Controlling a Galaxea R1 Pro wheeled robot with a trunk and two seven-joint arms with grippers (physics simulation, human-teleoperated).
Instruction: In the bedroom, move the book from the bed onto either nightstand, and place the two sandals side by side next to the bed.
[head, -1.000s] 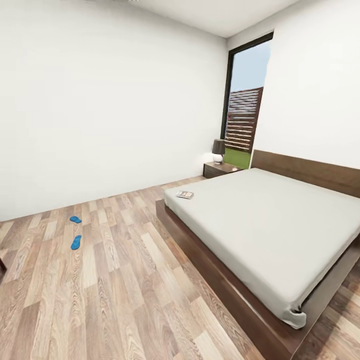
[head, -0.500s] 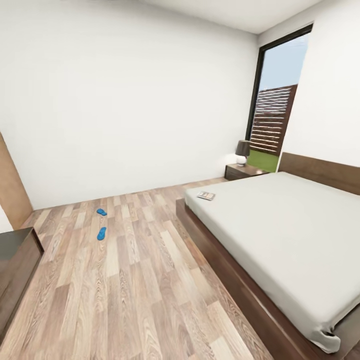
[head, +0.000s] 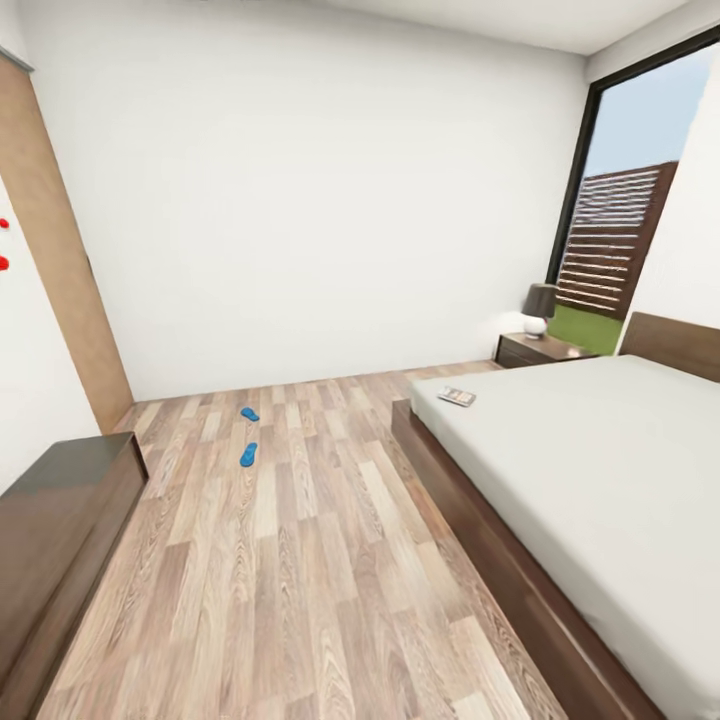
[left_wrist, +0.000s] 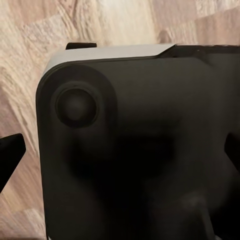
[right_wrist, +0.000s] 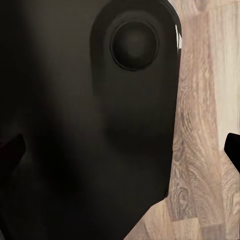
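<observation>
The bed (head: 600, 470) fills the right of the head view, pale grey mattress on a dark wooden frame. The book (head: 456, 397) lies flat near the mattress's far left corner. Two blue sandals rest apart on the plank floor to the bed's left, one (head: 249, 413) nearer the far wall and one (head: 248, 454) closer to me. A dark nightstand (head: 540, 349) stands past the bed by the window. In the wrist views my left gripper (left_wrist: 120, 155) and right gripper (right_wrist: 120, 150) are open, their fingertips far apart over the robot's dark body and the floor.
A small lamp (head: 540, 308) sits on the nightstand. A low dark cabinet (head: 55, 525) stands at the near left, and a brown door panel (head: 65, 270) lines the left wall. Wood floor (head: 300, 580) stretches between the cabinet and the bed.
The head view has swung left, so bed, book and sandals sit further right in the picture. The dark cabinet and door panel have come into view. Nothing itself moved.
</observation>
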